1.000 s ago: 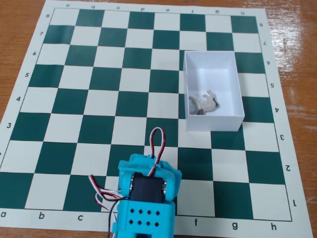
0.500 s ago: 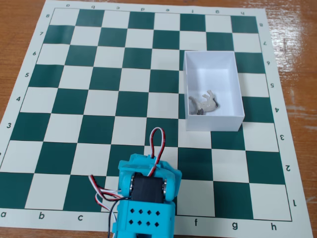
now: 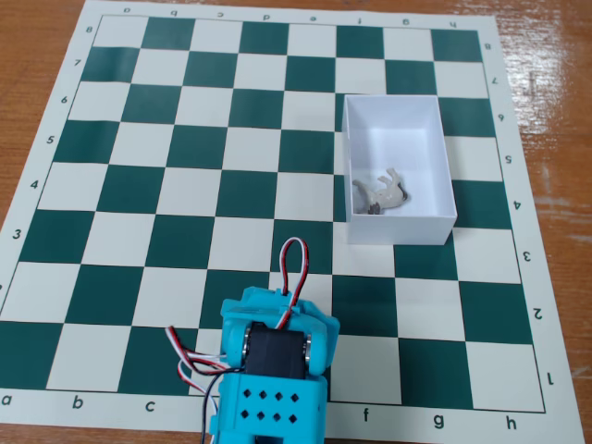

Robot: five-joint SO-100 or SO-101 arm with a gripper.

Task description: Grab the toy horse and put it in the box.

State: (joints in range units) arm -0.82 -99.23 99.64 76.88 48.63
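**Inside the box: horse lying down, arm parked at near edge**

Inside the box (image 3: 396, 139), in its near-left part, the toy horse (image 3: 382, 193) is seen lying on its side, grey-white w/ darker legs pointing roughly toward the far side. It rests on the box floor, close to the left wall & near wall; whether it touches either wall can't be told.

The box itself is white, open-topped, thin-walled, & is set on the right half of the chessboard mat (image 3: 185, 185), approx. over the f–g columns, rows 4–6 as printed along the mat's edges. Its long side runs near-to-far. The far two-thirds of its floor is bare.

The mat is green-and-cream checkered, laid on a wooden table (image 3: 555, 55), which shows at the left, right & far-right borders.

At the near edge, around the d–e columns, the arm (image 3: 273, 365) is seen from above: turquoise printed housing, a black motor in the middle, a perforated plate at the very bottom of the view. Red, white & black wires (image 3: 294, 264) loop out toward the far side & to the left. The arm is well apart from the box. The end effector is part open, but no fingertips are visible, so whether anything is held can't be told.
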